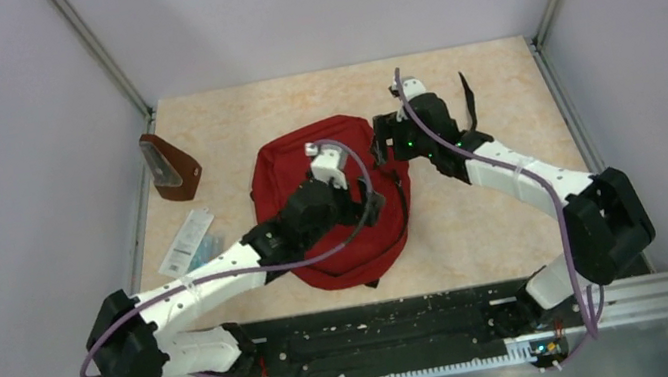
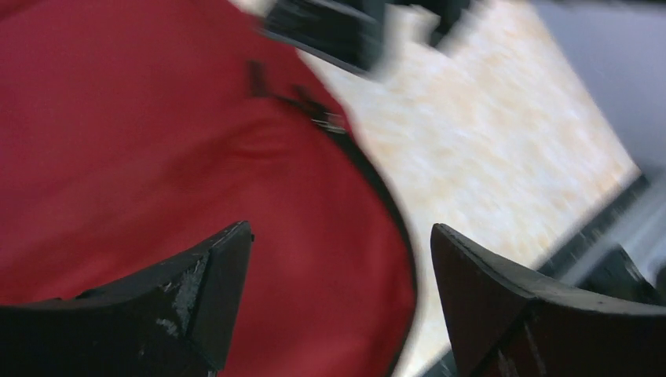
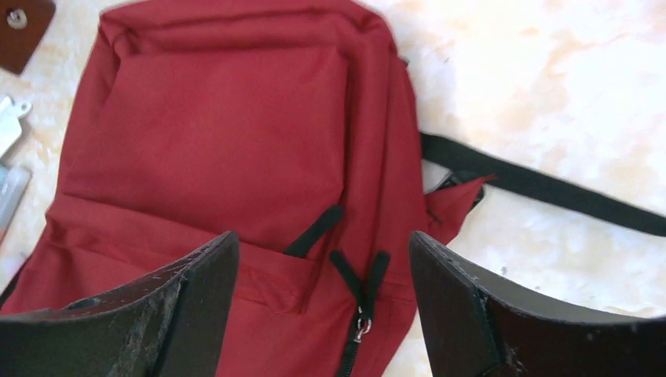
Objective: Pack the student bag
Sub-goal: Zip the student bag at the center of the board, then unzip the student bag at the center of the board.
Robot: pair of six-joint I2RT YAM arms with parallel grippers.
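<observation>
The beige table (image 1: 476, 217) holds the backpack (image 1: 286, 166) lying flat, with a pouch (image 1: 173, 166) and packet (image 1: 188, 240) outside it, seemingly unpacked. The left gripper (image 2: 338, 236) and right gripper (image 3: 322, 239) gape wide, empty.

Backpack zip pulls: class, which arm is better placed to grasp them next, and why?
Probably right. The right gripper, open, frames the black zip pulls of the red backpack in its wrist view. The left gripper, also open, is above plain red fabric with no pull between its fingers.
</observation>
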